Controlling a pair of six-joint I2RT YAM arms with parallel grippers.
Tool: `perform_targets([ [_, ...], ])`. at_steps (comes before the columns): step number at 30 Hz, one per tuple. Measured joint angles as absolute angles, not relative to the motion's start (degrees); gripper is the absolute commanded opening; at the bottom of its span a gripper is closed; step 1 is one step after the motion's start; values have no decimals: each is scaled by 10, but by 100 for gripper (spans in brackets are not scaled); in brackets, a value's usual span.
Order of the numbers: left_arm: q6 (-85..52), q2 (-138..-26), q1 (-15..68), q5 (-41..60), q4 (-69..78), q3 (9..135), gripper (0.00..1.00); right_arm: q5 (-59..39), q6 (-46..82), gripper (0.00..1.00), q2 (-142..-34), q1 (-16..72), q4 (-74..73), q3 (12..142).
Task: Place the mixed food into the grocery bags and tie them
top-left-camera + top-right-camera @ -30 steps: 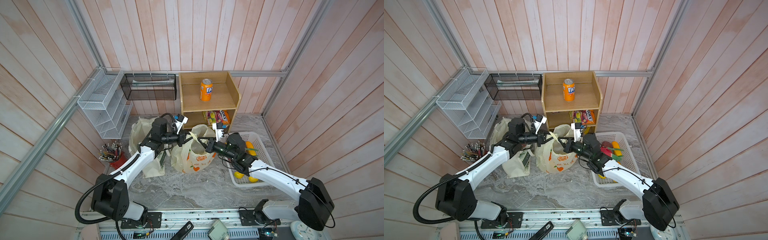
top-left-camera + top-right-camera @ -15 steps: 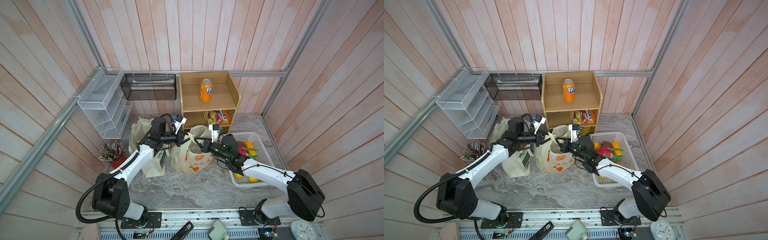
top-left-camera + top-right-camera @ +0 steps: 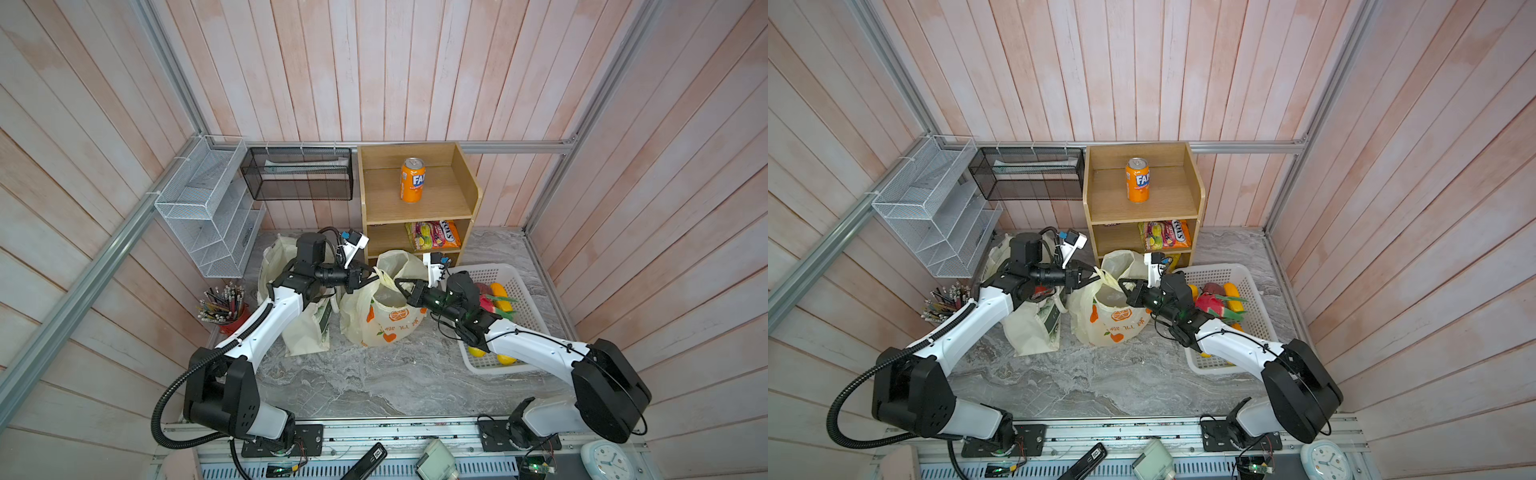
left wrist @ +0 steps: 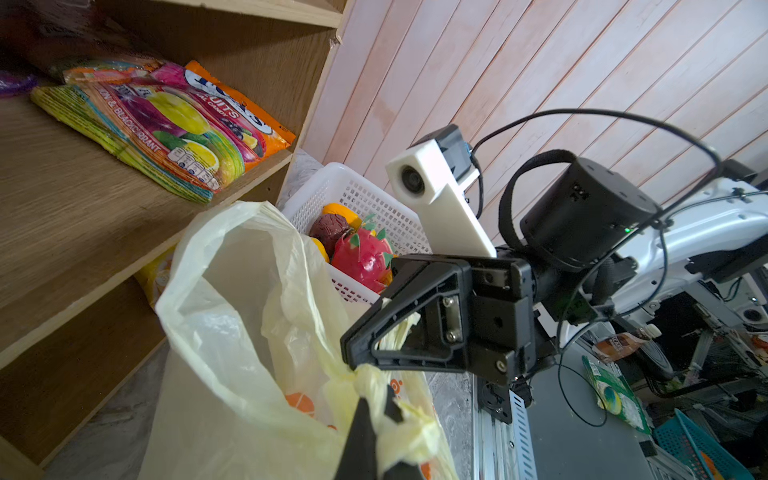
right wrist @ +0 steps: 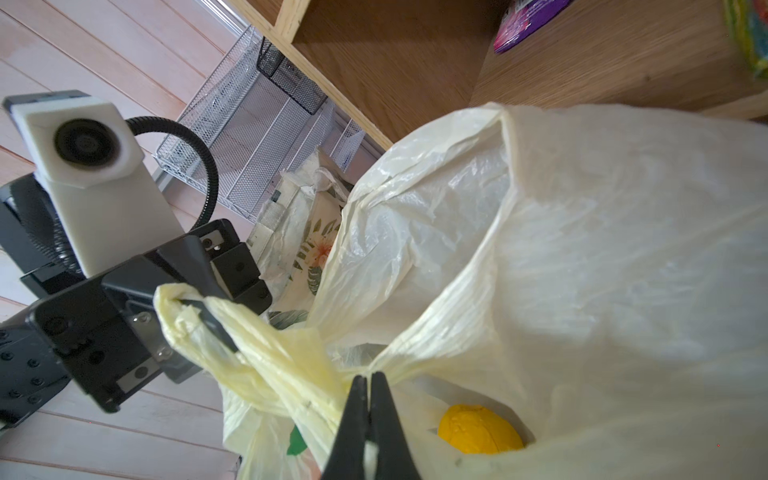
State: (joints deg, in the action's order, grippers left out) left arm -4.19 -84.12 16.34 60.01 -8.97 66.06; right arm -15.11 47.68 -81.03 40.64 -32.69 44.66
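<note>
The pale-yellow plastic carrier bag [image 3: 386, 320] [image 3: 1113, 320] stands in front of the shelf, its mouth partly open. My left gripper [image 3: 370, 275] [image 4: 376, 419] is shut on one twisted handle. From the other side, my right gripper [image 3: 397, 283] [image 5: 370, 384] is shut on the other handle; the two tips almost meet over the bag. A yellow toy fruit [image 5: 478, 428] lies inside. The cream cloth tote [image 3: 305, 332] stands left of the bag, under my left arm. More toy fruits [image 3: 496, 293] lie in the white basket [image 3: 484, 362]. The cola can and teal packet are out of view.
Behind the bags is a wooden shelf [image 3: 415, 208] with an orange Fanta can [image 3: 412, 179] on top and a candy packet [image 3: 432, 235] below. A wire rack [image 3: 208, 208] and black mesh tray [image 3: 299, 178] hang at the back left. A pencil cup [image 3: 222, 303] stands on the left.
My right gripper has moved down a little over the bag's mouth. The left gripper has stayed nearly in place.
</note>
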Motion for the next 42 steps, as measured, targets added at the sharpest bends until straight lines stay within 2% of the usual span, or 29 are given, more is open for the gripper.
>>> perform_targets([
  [18,-88,-841,166,596,-40,655,0,-123,470,0,-798,466,-335,452],
  [24,-52,-841,166,575,-96,658,24,-120,472,0,-842,468,-353,455],
  [31,-1,-841,166,534,-164,671,44,-120,472,0,-844,471,-351,455],
  [42,39,-841,166,456,-249,715,52,-120,472,0,-846,471,-352,455],
])
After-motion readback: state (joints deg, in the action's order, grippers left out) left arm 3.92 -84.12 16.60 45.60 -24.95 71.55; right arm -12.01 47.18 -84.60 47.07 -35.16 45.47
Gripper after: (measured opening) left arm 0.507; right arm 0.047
